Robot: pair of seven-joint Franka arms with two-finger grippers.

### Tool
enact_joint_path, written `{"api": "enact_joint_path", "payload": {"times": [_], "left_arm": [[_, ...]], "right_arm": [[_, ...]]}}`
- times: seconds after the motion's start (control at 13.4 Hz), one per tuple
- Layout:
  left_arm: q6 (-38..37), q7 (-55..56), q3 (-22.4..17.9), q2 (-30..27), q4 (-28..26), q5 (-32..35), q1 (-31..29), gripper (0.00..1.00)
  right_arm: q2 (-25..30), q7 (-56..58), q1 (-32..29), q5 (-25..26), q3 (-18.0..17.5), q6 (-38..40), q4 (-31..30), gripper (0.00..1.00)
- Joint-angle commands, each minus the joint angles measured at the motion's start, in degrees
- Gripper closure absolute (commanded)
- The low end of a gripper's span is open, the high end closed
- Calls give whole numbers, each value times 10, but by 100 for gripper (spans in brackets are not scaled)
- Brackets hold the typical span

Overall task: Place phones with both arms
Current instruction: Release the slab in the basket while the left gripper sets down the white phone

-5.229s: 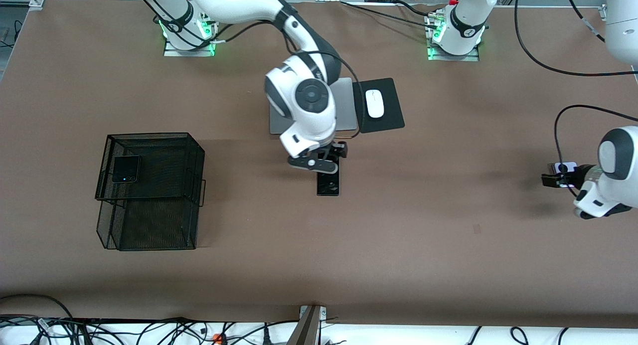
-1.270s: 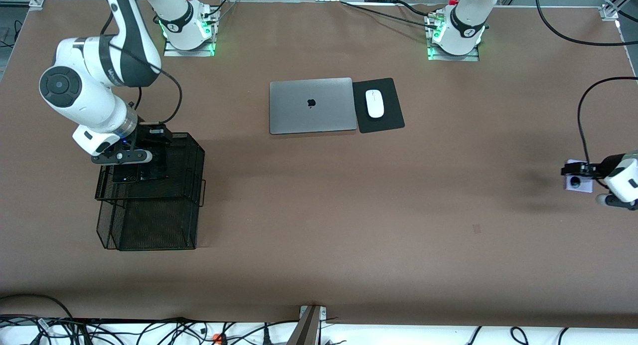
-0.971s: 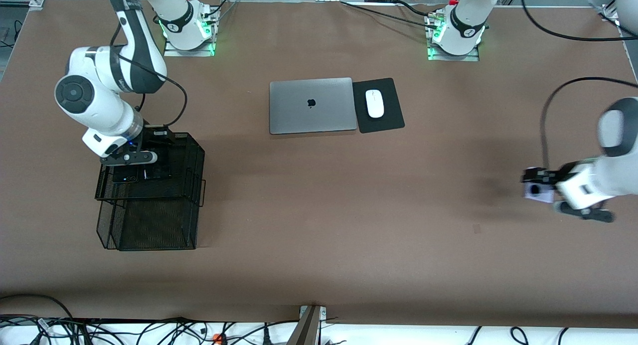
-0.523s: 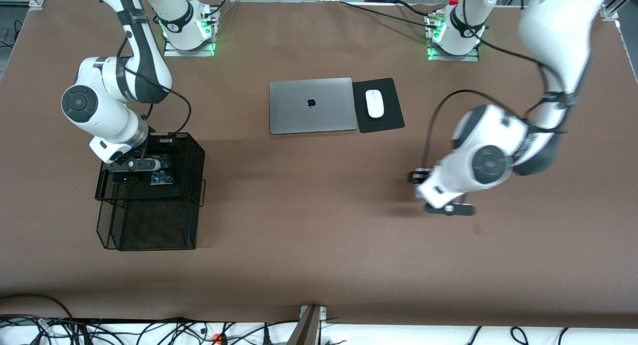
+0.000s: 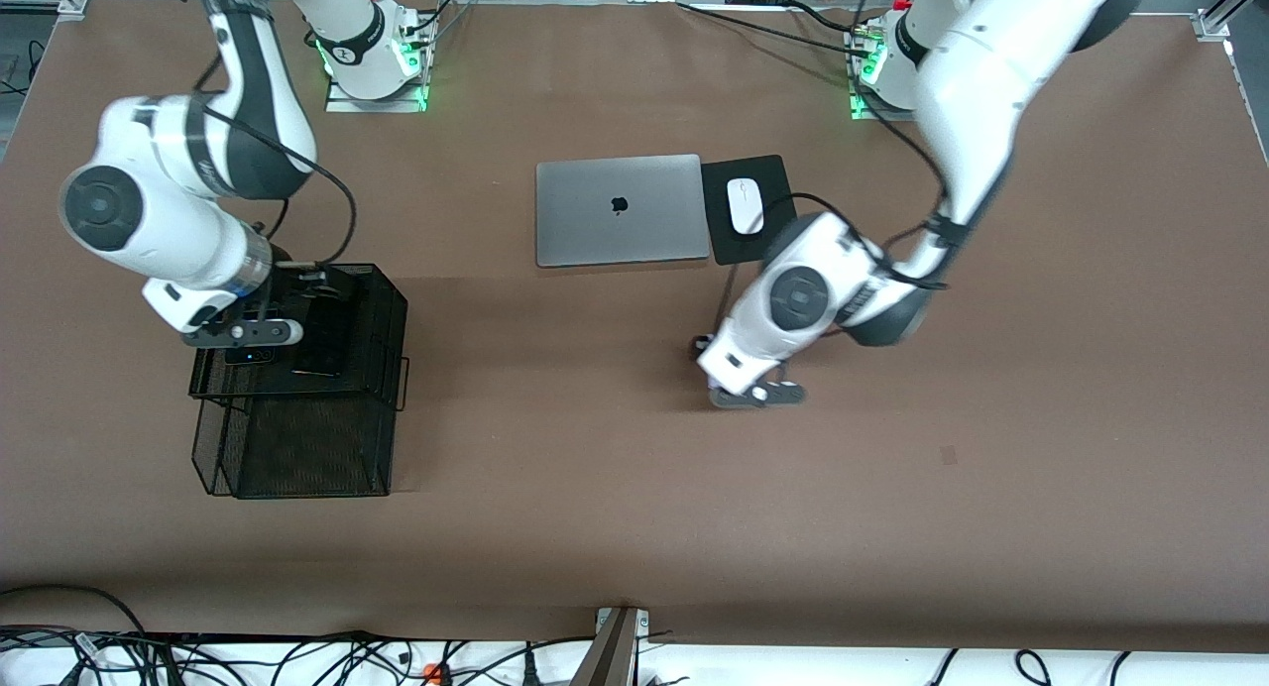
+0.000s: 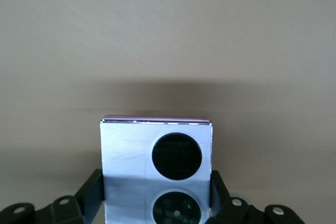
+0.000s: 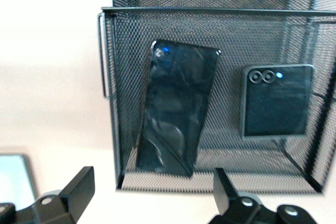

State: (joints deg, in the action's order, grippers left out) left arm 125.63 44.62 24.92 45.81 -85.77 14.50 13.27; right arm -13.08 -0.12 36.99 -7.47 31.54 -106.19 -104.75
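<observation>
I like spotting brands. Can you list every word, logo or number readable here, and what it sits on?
No words or numbers can be read anywhere.
Apple logo, a sign and not text: on the lid of the closed silver laptop.
Round marks on the collars of the arm bases: too small to read.

White arms [image 5: 977,61]; dark grey joint bands; black cables.

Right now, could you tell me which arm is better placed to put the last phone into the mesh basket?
The left. Its left gripper is clamped on the lavender phone above the table. The right gripper is open over the mesh basket, where the slim slab and flip phone lie.
</observation>
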Motion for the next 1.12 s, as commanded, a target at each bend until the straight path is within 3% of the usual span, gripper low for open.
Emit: {"api": "enact_joint_path", "payload": {"times": [0.0,0.3,0.45,0.6,0.75,1.05], "left_arm": [[42,71,-62,21,16,12,89,79],[87,105,-73,52,21,8,116,76],[94,105,-73,46,21,17,116,0],[85,105,-72,27,18,14,110,0],[19,103,-71,-7,19,12,99,0],[-160,92,-72,-114,22,15,47,0]], "right_arm": [[-1,-1,-2,-5,5,79,69,0],[-1,-2,-1,-4,3,98,97,0],[-2,-7,-1,-4,2,97,97,0],[-3,-8,-1,-4,0,93,97,0],[-11,-31,2,-4,-5,88,104,0],[-62,-153,2,-7,-85,72,153,0]]}}
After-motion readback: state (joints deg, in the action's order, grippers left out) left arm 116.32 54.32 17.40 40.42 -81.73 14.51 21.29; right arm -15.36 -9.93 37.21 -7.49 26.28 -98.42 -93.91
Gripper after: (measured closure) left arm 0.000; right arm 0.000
